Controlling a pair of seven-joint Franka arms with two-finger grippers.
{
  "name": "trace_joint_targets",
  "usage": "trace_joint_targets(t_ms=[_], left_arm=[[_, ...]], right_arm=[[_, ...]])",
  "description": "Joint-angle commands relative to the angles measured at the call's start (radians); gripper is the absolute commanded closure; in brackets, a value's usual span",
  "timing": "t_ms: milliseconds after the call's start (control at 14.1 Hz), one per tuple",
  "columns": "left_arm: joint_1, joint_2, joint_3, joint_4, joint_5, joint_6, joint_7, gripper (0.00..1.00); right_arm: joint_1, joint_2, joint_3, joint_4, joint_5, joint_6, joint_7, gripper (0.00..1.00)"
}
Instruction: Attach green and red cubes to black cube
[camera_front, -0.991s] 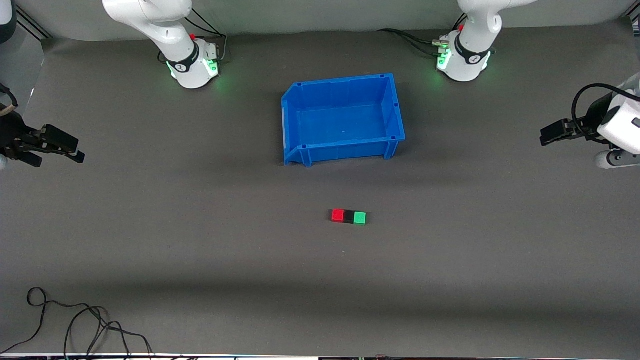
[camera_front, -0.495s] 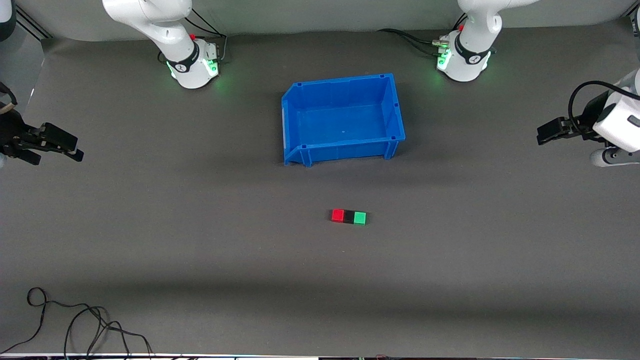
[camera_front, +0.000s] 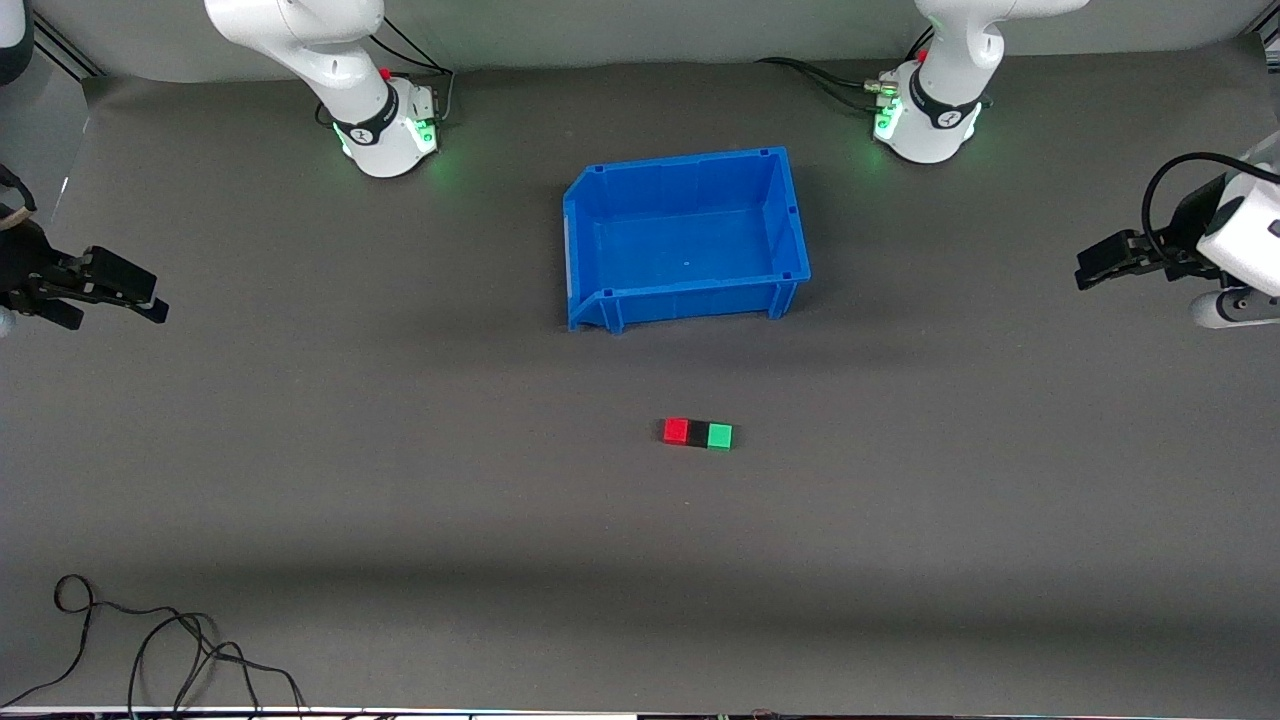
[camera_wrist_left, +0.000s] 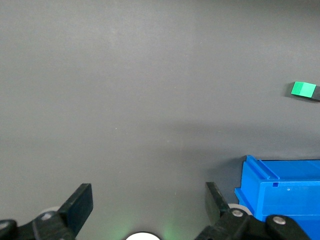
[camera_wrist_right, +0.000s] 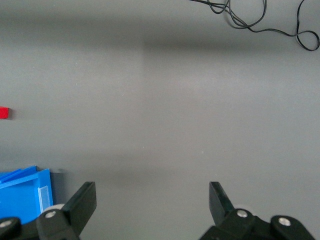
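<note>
A red cube (camera_front: 676, 430), a black cube (camera_front: 697, 433) and a green cube (camera_front: 719, 435) lie touching in one row on the grey table, black in the middle, nearer to the front camera than the blue bin (camera_front: 690, 298). My left gripper (camera_front: 1085, 270) hangs open and empty over the table's left-arm end; its wrist view (camera_wrist_left: 148, 200) shows the green cube (camera_wrist_left: 303, 89) far off. My right gripper (camera_front: 150, 300) hangs open and empty over the right-arm end; its wrist view (camera_wrist_right: 152, 200) shows the red cube (camera_wrist_right: 3, 113) at the edge.
The blue bin holds nothing and stands between the arm bases; it also shows in the left wrist view (camera_wrist_left: 285, 200) and the right wrist view (camera_wrist_right: 22, 195). A black cable (camera_front: 150, 650) lies at the table's near corner on the right arm's end, also in the right wrist view (camera_wrist_right: 250, 17).
The left arm's hand has shifted very slightly over its end of the table. The right gripper and the three cubes have not moved.
</note>
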Motion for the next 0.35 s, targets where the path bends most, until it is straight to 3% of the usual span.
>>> trace_joint_targets(t_ms=[0,283], left_arm=[[-0.023,-0.007,0.011,-0.015,-0.008,0.022,0.012,0.00],[-0.022,-0.007,0.011,-0.018,-0.006,0.016,0.012,0.00]], right_arm=[[-0.007,-0.018,0.011,-0.015,-0.025,-0.001,0.024,0.00],[-0.007,-0.018,0.011,-0.015,-0.025,-0.001,0.023,0.00]])
